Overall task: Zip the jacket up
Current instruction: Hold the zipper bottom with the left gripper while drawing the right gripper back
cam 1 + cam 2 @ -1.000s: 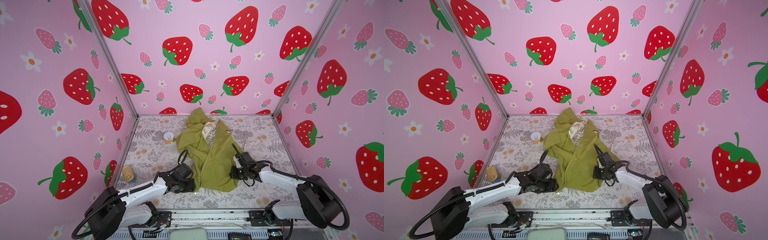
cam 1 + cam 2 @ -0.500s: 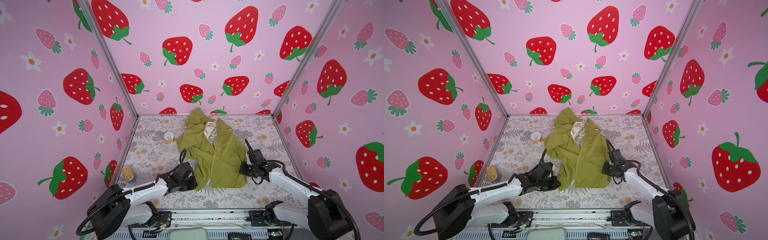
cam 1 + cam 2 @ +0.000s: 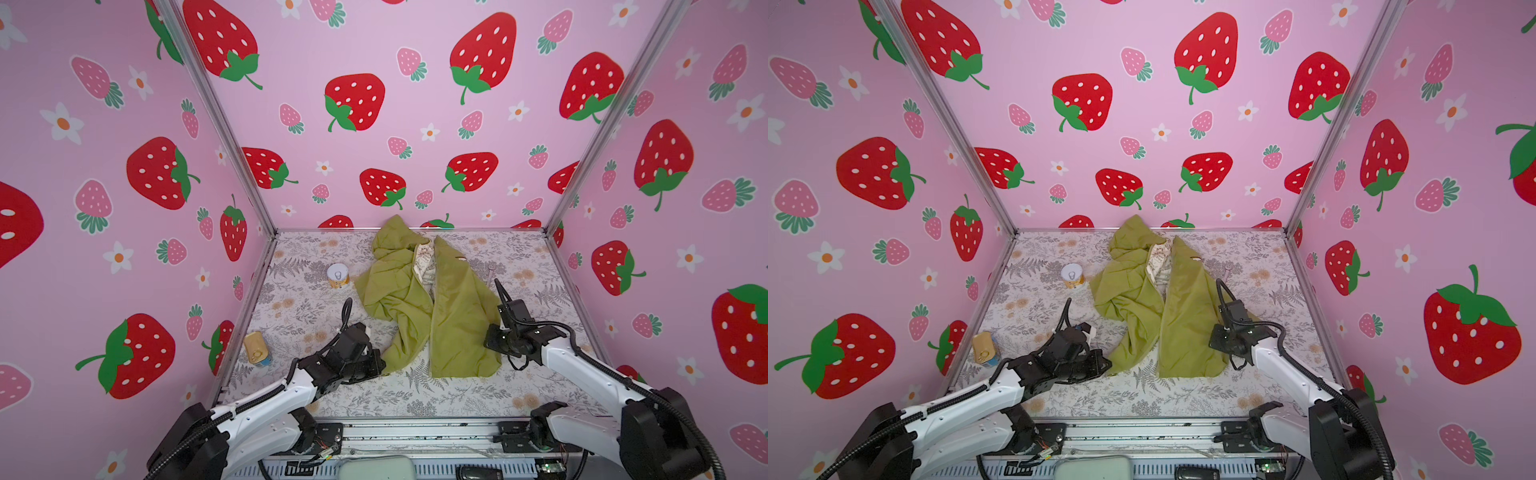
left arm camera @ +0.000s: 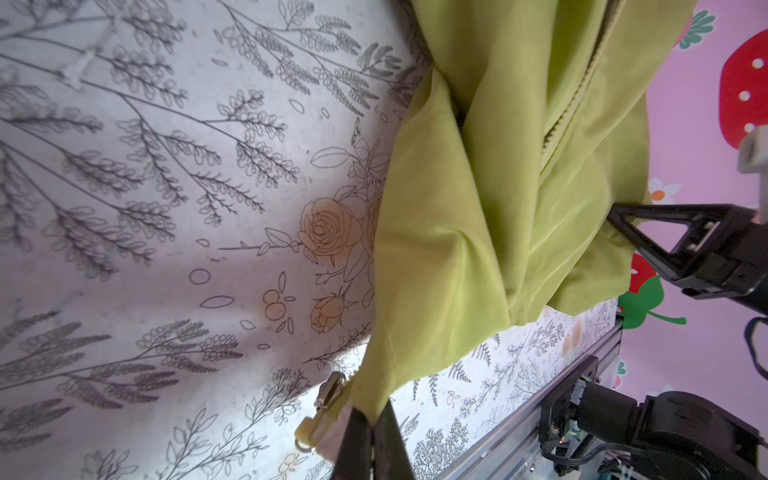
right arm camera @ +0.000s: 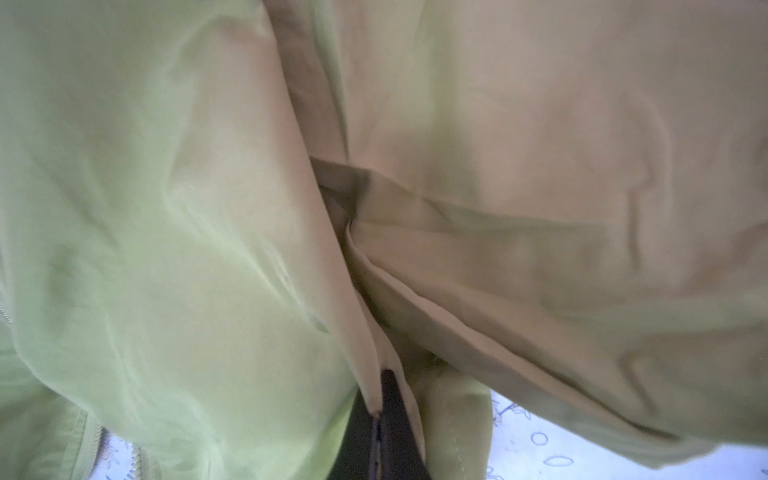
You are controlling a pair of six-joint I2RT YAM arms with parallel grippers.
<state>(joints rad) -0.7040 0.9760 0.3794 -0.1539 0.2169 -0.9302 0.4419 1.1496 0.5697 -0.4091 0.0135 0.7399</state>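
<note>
Lying on the worktop (image 3: 415,399), the jacket (image 3: 449,316) runs lengthwise from the hood (image 3: 390,237) at the back wall (image 3: 395,166) to the near hem (image 3: 457,370). The left end effector (image 4: 374,419) is clamped on its hem corner, and the right end effector (image 5: 380,419) on its side edge.

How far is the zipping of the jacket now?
Done: the left jaws are shut on the jacket at the hem corner beside the zipper slider, the right jaws on the other front. In hand: probably lining the fronts up. Left: all the zipping; the front is open, halves unjoined.

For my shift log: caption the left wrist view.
Left gripper jaws shut on jacket hem corner, zipper slider alongside.
</note>
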